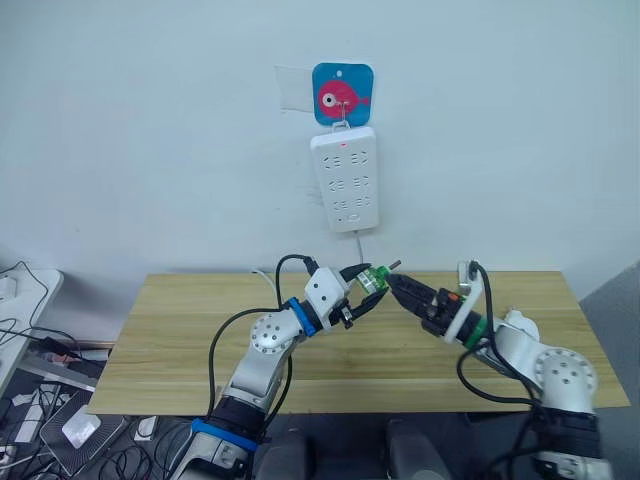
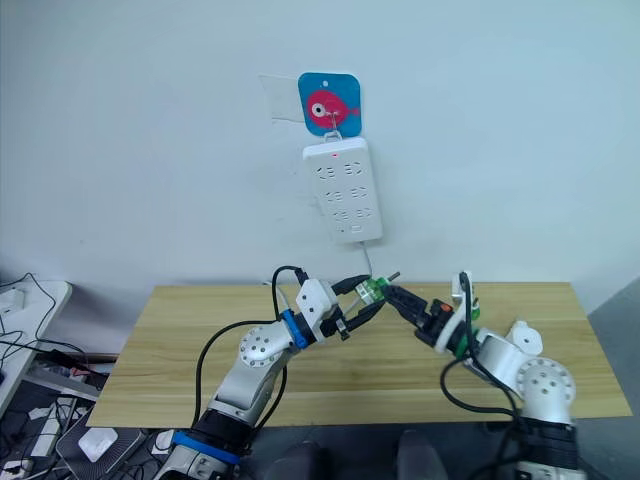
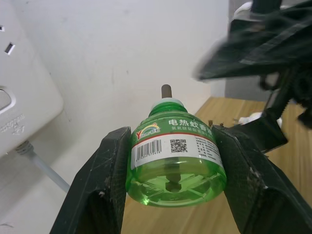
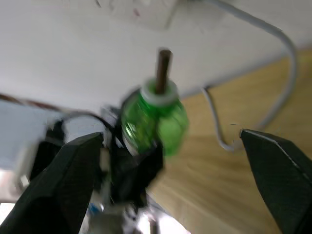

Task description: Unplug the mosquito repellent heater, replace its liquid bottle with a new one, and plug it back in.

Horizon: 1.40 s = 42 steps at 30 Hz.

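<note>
Green translucent plastic formed the liquid bottle, which was held above the wooden surface between the two black fingers of the left gripper; the fingers were pinched on the bottle's opposite sides, across the labelled band. A dark wick rod projected from the bottle's white neck towards the wall. The right gripper was seen just beside the bottle's neck end, its fingers spread wide with the bottle between and beyond them, just let go. The white power strip hung on the wall under a blue fish-print hook, its cable trailing down to the surface; no heater was seen plugged into it. A small white object was visible at the right wrist, but it could not be told whether this was the mosquito repellent heater, so the heater's place is left unstated. The step in hand was judged to be a handling of the bottle between the two grippers. For this to be done well, the left pinch should be kept firm on the label band, the wick kept clear of any contact, and the right fingers drawn clear of the bottle
</note>
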{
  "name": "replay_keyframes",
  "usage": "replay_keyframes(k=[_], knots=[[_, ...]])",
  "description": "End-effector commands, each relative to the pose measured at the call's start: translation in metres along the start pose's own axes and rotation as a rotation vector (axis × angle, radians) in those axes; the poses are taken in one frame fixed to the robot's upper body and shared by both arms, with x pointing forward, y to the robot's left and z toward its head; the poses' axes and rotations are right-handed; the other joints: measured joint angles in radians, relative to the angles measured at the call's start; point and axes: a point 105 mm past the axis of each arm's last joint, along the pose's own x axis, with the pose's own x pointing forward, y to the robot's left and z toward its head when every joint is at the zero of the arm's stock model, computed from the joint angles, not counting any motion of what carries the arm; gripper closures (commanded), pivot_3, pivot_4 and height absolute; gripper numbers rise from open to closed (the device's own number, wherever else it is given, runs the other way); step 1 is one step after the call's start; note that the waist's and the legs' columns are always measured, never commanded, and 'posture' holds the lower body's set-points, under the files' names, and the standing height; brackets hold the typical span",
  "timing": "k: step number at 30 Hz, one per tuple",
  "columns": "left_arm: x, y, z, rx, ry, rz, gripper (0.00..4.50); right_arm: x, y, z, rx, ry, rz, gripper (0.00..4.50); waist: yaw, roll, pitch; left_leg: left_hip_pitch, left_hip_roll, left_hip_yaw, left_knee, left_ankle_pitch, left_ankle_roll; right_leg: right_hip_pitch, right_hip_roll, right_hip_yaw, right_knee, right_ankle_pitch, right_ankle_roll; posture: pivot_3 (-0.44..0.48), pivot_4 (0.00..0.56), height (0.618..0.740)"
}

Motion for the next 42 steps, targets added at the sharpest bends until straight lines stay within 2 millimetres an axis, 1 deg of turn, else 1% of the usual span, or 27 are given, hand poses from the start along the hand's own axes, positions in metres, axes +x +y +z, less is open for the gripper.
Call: replay_keyframes(k=[1, 3, 7, 8, 12, 15, 17, 19, 21, 22, 24, 29, 33, 37, 42], knots=[[-0.002, 0.003, 0.012, 0.017, -0.045, -0.02, 2.24, -0.024, 0.004, 0.002, -0.18, 0.122, -0.035, 0.03, 0.0, 0.0, 0.0, 0.0, 0.0, 0.0, 0.0, 0.0, 0.0, 0.0, 0.0, 0.0, 0.0, 0.0, 0.0, -0.087, 0.159, 0.74], [-0.008, 0.006, 0.008, 0.02, -0.03, -0.022, 2.24, -0.043, -0.008, 0.009, -0.307, 0.188, -0.137, 0.03, 0.0, 0.0, 0.0, 0.0, 0.0, 0.0, 0.0, 0.0, 0.0, 0.0, 0.0, 0.0, 0.0, 0.0, 0.0, -0.09, 0.162, 0.74], [-0.017, 0.012, 0.005, 0.027, -0.014, -0.021, 2.24, -0.08, -0.043, 0.041, -0.579, 0.287, -0.39, 0.03, -0.001, -0.002, 0.002, 0.0, -0.001, 0.001, 0.0, 0.0, 0.0, 0.001, 0.001, -0.001, -0.001, 0.0, 0.001, -0.107, 0.177, 0.74], [-0.017, 0.012, 0.004, 0.027, -0.013, -0.021, 2.24, -0.087, -0.051, 0.048, -0.621, 0.309, -0.437, 0.03, -0.001, -0.002, 0.002, 0.001, -0.001, 0.001, 0.0, 0.0, 0.0, 0.001, 0.001, -0.001, -0.001, -0.001, 0.001, -0.11, 0.179, 0.74], [-0.02, 0.012, 0.0, 0.026, -0.003, -0.024, 2.24, -0.11, -0.076, 0.074, -0.704, 0.383, -0.613, 0.03, -0.003, -0.004, 0.005, 0.001, 0.0, 0.002, 0.0, 0.0, 0.0, 0.001, 0.001, 0.0, -0.002, -0.001, 0.001, -0.122, 0.193, 0.74], [-0.019, 0.009, -0.001, 0.022, -0.007, -0.026, 2.24, -0.124, -0.095, 0.089, -0.723, 0.415, -0.741, 0.03, -0.002, -0.004, 0.008, 0.001, 0.0, 0.001, 0.0, 0.0, 0.0, 0.001, 0.001, 0.0, -0.002, -0.001, 0.001, -0.111, 0.2, 0.74], [-0.017, 0.007, 0.0, 0.017, -0.014, -0.022, 2.24, -0.129, -0.103, 0.096, -0.69, 0.417, -0.796, 0.03, -0.001, -0.004, 0.013, 0.001, 0.001, 0.001, 0.0, 0.0, 0.0, 0.001, 0.0, 0.0, -0.002, 0.0, 0.001, -0.098, 0.209, 0.74], [-0.017, 0.004, 0.0, 0.011, -0.017, -0.016, 2.24, -0.133, -0.111, 0.1, -0.611, 0.396, -0.856, 0.03, -0.001, -0.005, 0.019, 0.001, 0.001, 0.001, 0.0, 0.0, 0.0, 0.001, -0.001, 0.001, -0.002, 0.0, 0.001, -0.085, 0.217, 0.74], [-0.019, 0.002, -0.001, 0.005, -0.016, -0.01, 2.24, -0.134, -0.117, 0.103, -0.559, 0.387, -0.895, 0.03, -0.001, -0.006, 0.025, 0.001, 0.002, 0.002, 0.0, 0.0, 0.0, 0.001, -0.001, 0.001, -0.002, 0.0, 0.0, -0.085, 0.217, 0.74], [-0.02, 0.001, -0.001, 0.002, -0.015, -0.007, 2.24, -0.135, -0.12, 0.103, -0.532, 0.387, -0.91, 0.03, -0.001, -0.006, 0.028, 0.001, 0.002, 0.001, 0.0, 0.0, 0.0, 0.001, -0.001, 0.001, -0.001, 0.0, 0.0, -0.066, 0.225, 0.74], [-0.024, -0.002, -0.002, -0.005, -0.011, 0.003, 2.24, -0.136, -0.126, 0.103, -0.481, 0.389, -0.951, 0.03, -0.001, -0.005, 0.032, 0.0, 0.002, 0.001, 0.0, 0.0, 0.0, 0.0, -0.001, 0.001, -0.001, 0.0, 0.0, -0.06, 0.229, 0.74], [-0.03, -0.007, -0.003, -0.016, 0.002, 0.02, 2.24, -0.136, -0.135, 0.101, -0.4, 0.406, -0.995, 0.03, 0.007, -0.004, 0.045, 0.0, 0.002, 0.0, 0.0, 0.0, 0.0, 0.0, -0.001, 0.001, -0.001, 0.0, 0.0, -0.018, 0.246, 0.74], [-0.033, -0.008, -0.003, -0.02, 0.011, 0.033, 2.24, -0.134, -0.142, 0.099, -0.356, 0.409, -1.016, 0.03, 0.009, -0.005, 0.055, 0.0, 0.002, 0.0, 0.0, 0.0, 0.0, 0.0, -0.001, 0.001, -0.001, 0.0, 0.0, -0.01, 0.249, 0.74], [-0.036, -0.008, -0.002, -0.018, 0.019, 0.043, 2.24, -0.132, -0.148, 0.098, -0.328, 0.402, -1.027, 0.03, 0.013, -0.005, 0.061, -0.001, 0.002, 0.0, 0.0, 0.0, 0.0, 0.0, -0.001, 0.0, -0.001, 0.0, 0.0, 0.019, 0.26, 0.74], [-0.038, -0.007, -0.001, -0.016, 0.026, 0.047, 2.24, -0.133, -0.156, 0.094, -0.296, 0.399, -1.041, 0.03, 0.02, -0.004, 0.067, -0.001, 0.002, 0.0, 0.0, 0.0, 0.0, 0.0, -0.002, 0.0, -0.001, 0.0, 0.0, 0.027, 0.261, 0.74]])
